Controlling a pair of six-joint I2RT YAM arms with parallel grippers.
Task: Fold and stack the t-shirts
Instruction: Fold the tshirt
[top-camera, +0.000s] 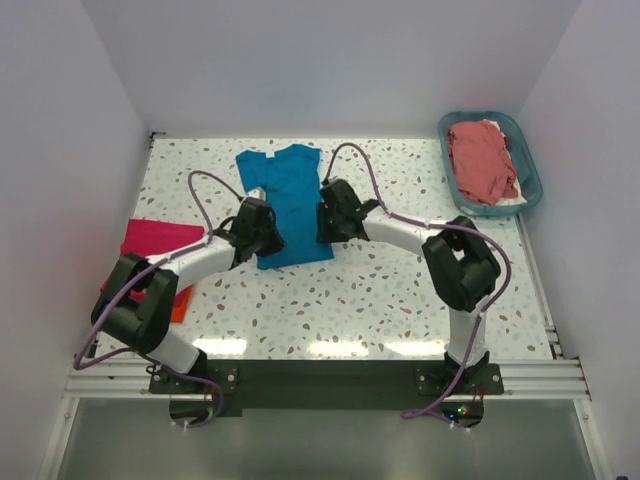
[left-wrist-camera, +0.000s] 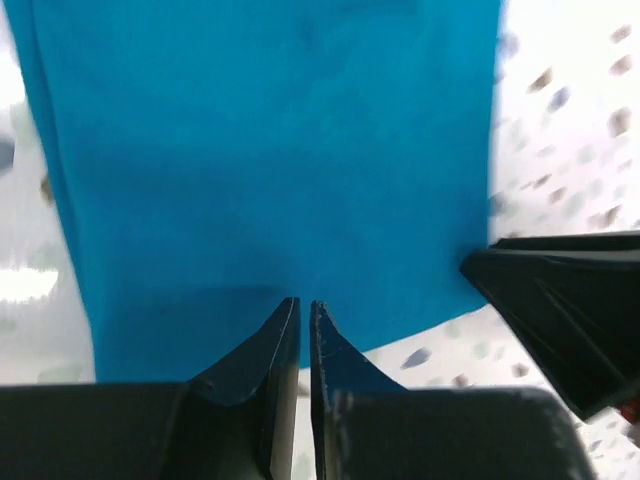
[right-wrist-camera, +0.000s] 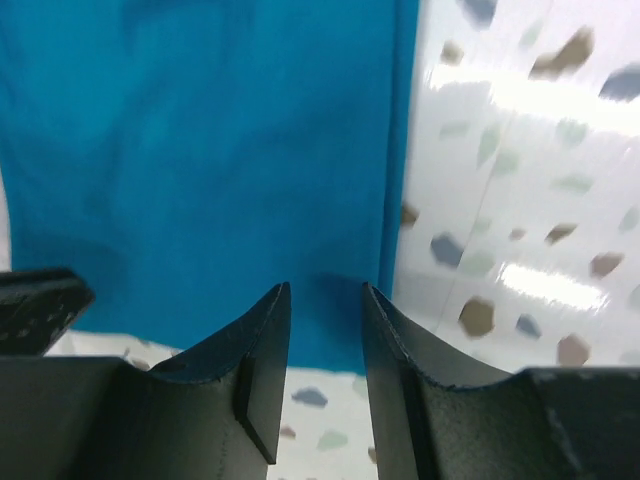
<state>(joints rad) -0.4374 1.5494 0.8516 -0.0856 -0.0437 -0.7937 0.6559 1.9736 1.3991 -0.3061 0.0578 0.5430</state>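
On the white speckled tabletop (top-camera: 390, 300), roughly at its middle, a teal blue cotton t-shirt (top-camera: 290, 195) lies flat with its collar at the far end and its hem toward the arms. Its sides are already folded in, so the shirt runs as a long panel of nearly even width. The cloth looks smooth, with only faint creases in the wrist views.

Both arms reach inward to the near end of this shirt, one at each lower corner. The left gripper (left-wrist-camera: 305, 302) has its dark fingers drawn almost together, with only a thin slit between them. Their tips sit over the hem, and I cannot tell whether any fabric is pinched there. The right gripper (right-wrist-camera: 325, 288) stands partly open with a plain gap between its fingers. Blue cloth shows through that gap by the shirt's right edge, and nothing is clamped.

At the left edge of the table a folded hot pink t-shirt (top-camera: 152, 238) rests on an orange t-shirt (top-camera: 182, 303), of which only a strip shows on the near side. The left arm partly covers both.

In the far right corner a teal plastic basket (top-camera: 531, 170) holds a crumpled dusty salmon-red t-shirt (top-camera: 480, 160), with a bit of white fabric (top-camera: 512, 201) beneath it.
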